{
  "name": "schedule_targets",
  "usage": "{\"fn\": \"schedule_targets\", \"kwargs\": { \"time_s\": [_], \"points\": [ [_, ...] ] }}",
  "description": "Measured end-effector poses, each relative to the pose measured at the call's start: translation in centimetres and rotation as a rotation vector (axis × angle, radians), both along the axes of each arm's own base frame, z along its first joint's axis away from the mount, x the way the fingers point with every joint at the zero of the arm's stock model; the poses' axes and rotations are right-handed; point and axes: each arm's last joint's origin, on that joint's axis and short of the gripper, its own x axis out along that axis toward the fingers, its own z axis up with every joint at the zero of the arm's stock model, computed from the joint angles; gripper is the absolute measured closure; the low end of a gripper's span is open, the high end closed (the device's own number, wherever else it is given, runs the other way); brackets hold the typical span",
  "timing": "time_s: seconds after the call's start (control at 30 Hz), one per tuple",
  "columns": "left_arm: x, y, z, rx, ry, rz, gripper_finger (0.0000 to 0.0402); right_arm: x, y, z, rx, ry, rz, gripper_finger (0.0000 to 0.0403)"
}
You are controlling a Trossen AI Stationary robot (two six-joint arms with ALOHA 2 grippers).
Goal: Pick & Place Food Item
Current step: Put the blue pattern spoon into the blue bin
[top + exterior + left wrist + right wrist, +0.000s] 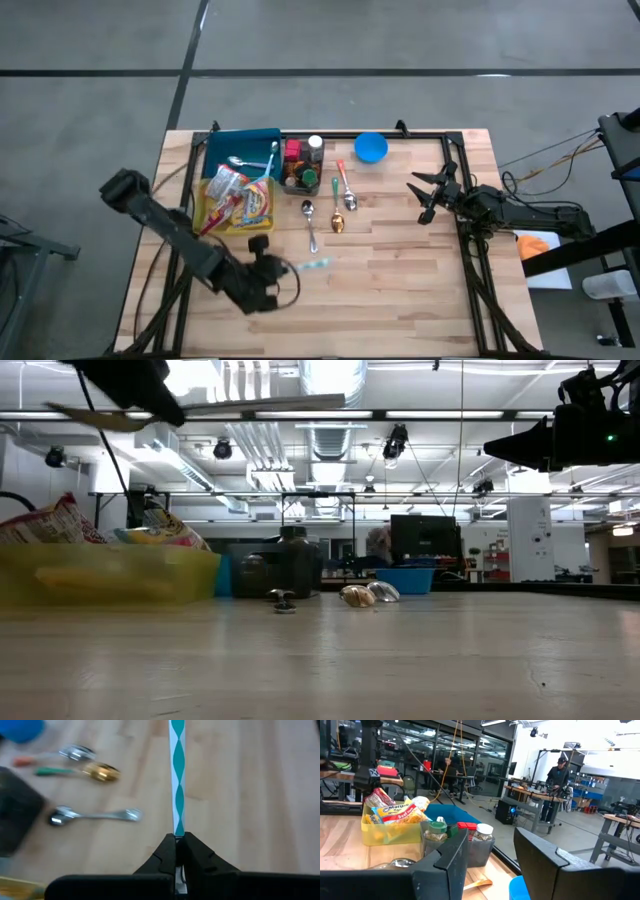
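Observation:
My left gripper [284,268] is near the table's front edge, left of centre, shut on a thin teal-and-white striped stick [312,264]. The stick [177,775] runs straight out past the fingertips toward the table's right. In the low view it [210,406] hangs high above the tabletop. My right gripper [426,196] waits open at the table's right side, and its fingers [451,862] hold nothing. Snack packets [238,192] lie in a yellow bin [206,218] at the far left. My left gripper pinches the stick partway along between its two fingertips. The stick lies across the fingers, not in line with them. The fingers come from the table's left, slanting downward. The stick is lifted clear of the table and stays straight.
A blue bin [240,148] sits behind the yellow one. Beside them stand a dark caddy of jars [300,166] and a blue bowl [371,147]. Three spoons [311,224] [338,216] [347,192] lie mid-table. Bare wood spreads across the near and right parts.

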Motion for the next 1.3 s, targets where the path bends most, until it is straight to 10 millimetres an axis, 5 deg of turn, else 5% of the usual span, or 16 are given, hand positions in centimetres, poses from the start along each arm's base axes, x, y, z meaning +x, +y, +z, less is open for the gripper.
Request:
{"fn": "schedule_targets", "kwargs": {
  "time_s": [0.4, 1.0, 1.3],
  "points": [
    [0.7, 10.8, 4.8, 0.027, -0.015, 0.181, 0.0394, 0.0, 0.0, 0.0, 0.0, 0.0, 0.0, 0.0246],
    [-1.7, 17.6, 6.0, 0.041, 0.015, 0.57, 0.0394, 0.0, 0.0, 0.0, 0.0, 0.001, 0.0, 0.0246],
    [-2.9, 24.1, 5.9, 0.034, 0.093, 0.769, 0.0394, 0.0, 0.0, 0.0, 0.0, 0.0, 0.0, 0.0246]
  ]
}}
